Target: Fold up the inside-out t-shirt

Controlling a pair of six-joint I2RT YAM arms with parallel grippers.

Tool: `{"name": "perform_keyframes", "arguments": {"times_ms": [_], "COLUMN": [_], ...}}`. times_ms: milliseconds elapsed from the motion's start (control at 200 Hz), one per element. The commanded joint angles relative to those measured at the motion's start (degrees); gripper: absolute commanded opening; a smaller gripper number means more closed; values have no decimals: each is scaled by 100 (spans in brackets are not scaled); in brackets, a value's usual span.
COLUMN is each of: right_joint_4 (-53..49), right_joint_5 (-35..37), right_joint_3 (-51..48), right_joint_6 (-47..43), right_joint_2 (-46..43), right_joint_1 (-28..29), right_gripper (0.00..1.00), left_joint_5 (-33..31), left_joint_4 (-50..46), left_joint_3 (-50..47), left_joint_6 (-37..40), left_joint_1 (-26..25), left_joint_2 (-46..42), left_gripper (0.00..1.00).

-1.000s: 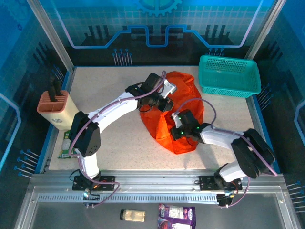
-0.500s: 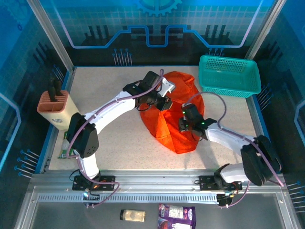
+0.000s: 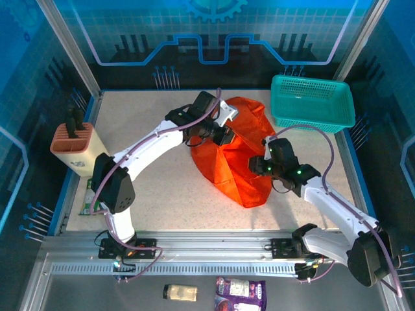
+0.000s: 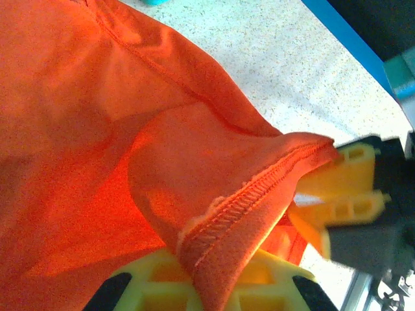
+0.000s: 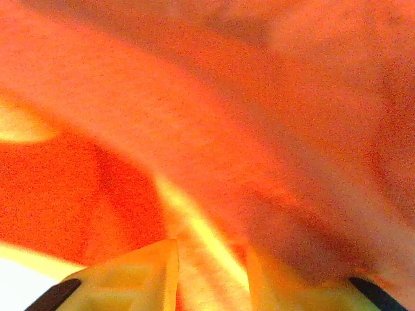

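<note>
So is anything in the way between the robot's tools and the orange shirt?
Nothing visible is. The left tool is shut on the hem of the t-shirt, and the right tool sits right against the cloth.

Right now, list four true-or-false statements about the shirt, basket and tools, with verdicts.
1. The left tool is shut on a hem of the orange t-shirt. True.
2. The teal basket stands at the table's far right corner. True.
3. The t-shirt lies inside the basket. False: it lies on the table beside it.
4. The right tool sits in the basket. False: it is at the t-shirt's right side.
</note>
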Motion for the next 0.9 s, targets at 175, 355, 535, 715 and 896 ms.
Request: {"name": "perform_keyframes", "arguments": {"times_ms": [175, 355, 535, 715, 896], "right_joint_4": [171, 498, 1038, 1356, 1663], "right_joint_5": [-672, 337, 940, 1236, 1309], "right_joint_3": [304, 251, 124, 276, 340], "right_joint_6": [-567, -1267, -1667, -1832, -1737], "right_joint_2": [187, 667, 1319, 2124, 2659], "right_joint_1": [883, 1356, 1458, 1405, 1219], "right_gripper": [33, 0, 0, 0, 0], "left_joint_5": [188, 224, 297, 408, 608], "left_joint_4": [-309, -356, -459, -547, -691], "left_joint_3": [307, 346, 379, 311, 315], "left_joint_6": [-24, -20, 24, 121, 211], "left_joint_1": [57, 58, 59, 48, 53], "left_joint_2": [177, 116, -16, -241, -451], "left_gripper": [0, 0, 0, 0, 0]}}
